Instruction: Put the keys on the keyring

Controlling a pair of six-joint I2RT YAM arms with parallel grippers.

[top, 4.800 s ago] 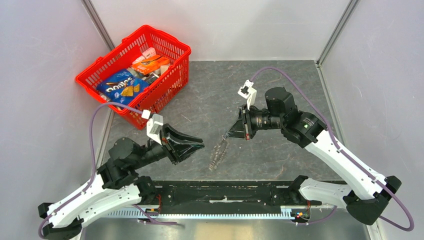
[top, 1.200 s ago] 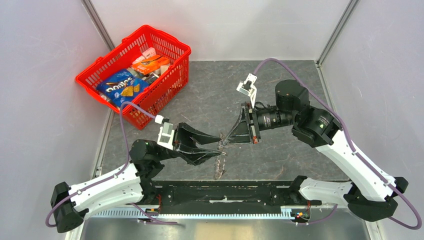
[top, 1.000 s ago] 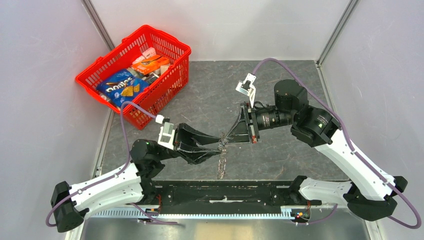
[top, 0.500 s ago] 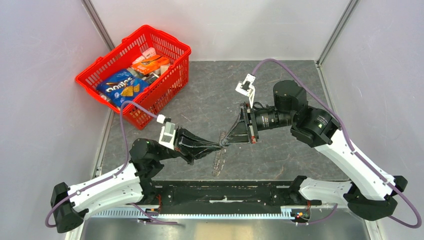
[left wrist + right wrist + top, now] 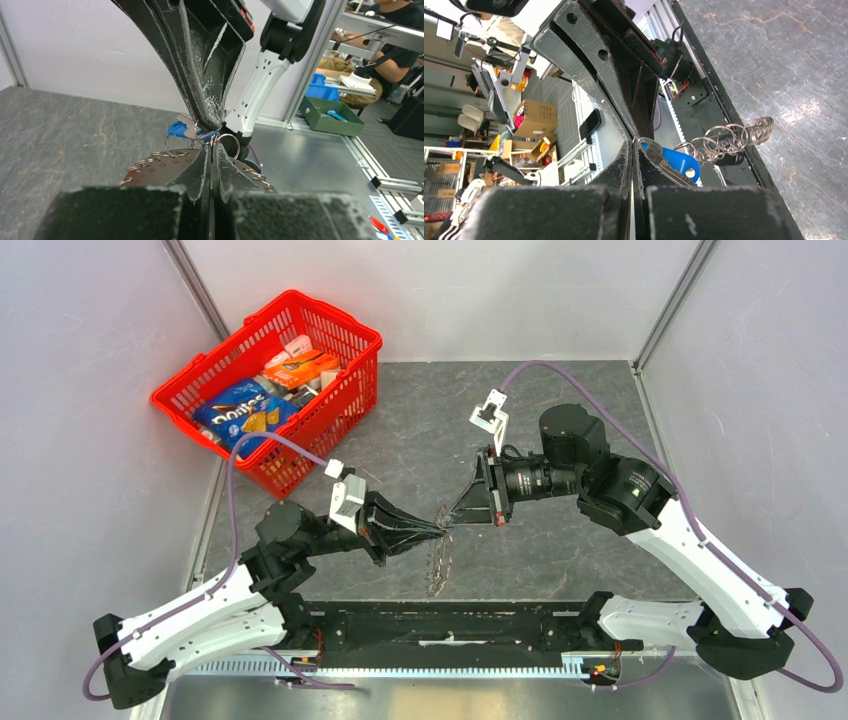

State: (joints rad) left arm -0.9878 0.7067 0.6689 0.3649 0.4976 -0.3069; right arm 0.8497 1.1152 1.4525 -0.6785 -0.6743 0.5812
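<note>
My two grippers meet tip to tip above the middle of the table. The left gripper (image 5: 438, 529) (image 5: 212, 146) is shut, and a thin wire keyring (image 5: 228, 144) is pinched at its tips. The right gripper (image 5: 451, 519) (image 5: 633, 145) is shut too, on the same cluster of rings. A blue-headed key (image 5: 677, 160) (image 5: 179, 129) and a silver key (image 5: 655, 152) lie against the right finger. Below the tips hangs the silvery-grey bunch of keys (image 5: 437, 560), seen in the left wrist view as a numbered disc (image 5: 155, 168) edged with small rings. A chain of rings (image 5: 730, 137) trails off it.
A red basket (image 5: 352, 380) with snack packs stands at the far left of the grey table. The black rail (image 5: 450, 625) between the arm bases runs along the near edge. Grey walls close in both sides.
The left gripper was open around the rings a second ago and has shut on them. Both arms have since drifted slightly, and the hanging keys moved with them.
</note>
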